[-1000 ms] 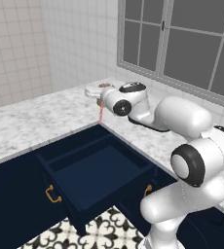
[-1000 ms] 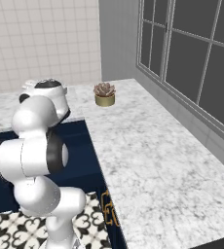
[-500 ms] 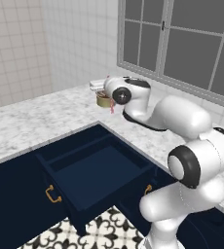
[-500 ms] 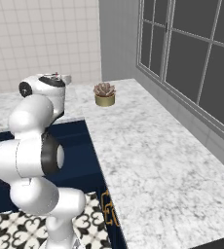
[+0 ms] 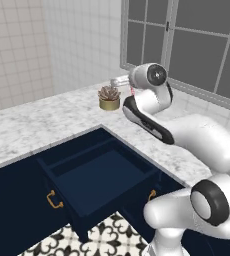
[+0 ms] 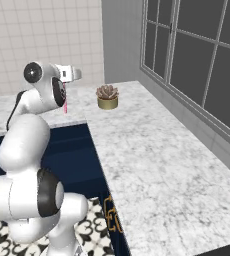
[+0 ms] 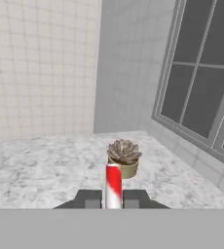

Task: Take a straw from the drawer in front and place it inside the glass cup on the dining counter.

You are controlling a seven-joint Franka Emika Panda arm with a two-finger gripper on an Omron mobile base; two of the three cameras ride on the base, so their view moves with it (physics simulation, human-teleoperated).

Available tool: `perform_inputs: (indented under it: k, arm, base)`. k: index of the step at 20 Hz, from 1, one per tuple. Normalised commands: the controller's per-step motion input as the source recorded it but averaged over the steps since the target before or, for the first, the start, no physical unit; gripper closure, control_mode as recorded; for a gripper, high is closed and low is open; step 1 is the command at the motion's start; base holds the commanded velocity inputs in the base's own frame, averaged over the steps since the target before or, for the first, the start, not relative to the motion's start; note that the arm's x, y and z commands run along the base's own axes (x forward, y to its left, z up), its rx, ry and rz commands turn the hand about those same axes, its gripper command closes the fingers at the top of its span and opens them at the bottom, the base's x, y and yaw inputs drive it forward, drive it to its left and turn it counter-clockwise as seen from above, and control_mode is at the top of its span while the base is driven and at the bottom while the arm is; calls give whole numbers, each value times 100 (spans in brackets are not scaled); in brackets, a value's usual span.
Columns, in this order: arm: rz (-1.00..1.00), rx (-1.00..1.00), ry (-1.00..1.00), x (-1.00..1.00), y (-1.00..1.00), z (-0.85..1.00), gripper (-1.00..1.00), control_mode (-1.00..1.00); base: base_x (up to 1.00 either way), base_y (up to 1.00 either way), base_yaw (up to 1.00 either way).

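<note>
Tool (image 7: pixel 113 199) pinching straw (image 7: pixel 113 186) near one end, raised above open drawer (image 5: pixel 99 182). Straw light, stiff, slick; may swing. Succulent (image 7: pixel 124 157) ahead of tool.

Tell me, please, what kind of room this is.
Most likely a kitchen: a marble worktop over navy cabinets with an open drawer, tiled walls, and a potted succulent near the window.

no readable text, no labels — none
</note>
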Motion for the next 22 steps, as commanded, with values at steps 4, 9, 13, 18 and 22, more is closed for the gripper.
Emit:
perform_inputs:
  k: [4, 9, 13, 18, 22]
  arm:
    - [0, -6, 46, -82, -3, 4, 100, -100]
    - [0, 0, 22, -64, 9, -43, 100, -100]
    - [-1, 0, 4, -47, 3, -32, 100, -100]
    - [-1, 0, -3, -53, 0, -43, 100, -100]
    - [0, 0, -9, -37, 0, -46, 100, -100]
  base:
    - [0, 0, 0]
    - [0, 0, 0]
    - [0, 0, 0]
    - [0, 0, 0]
    - [0, 0, 0]
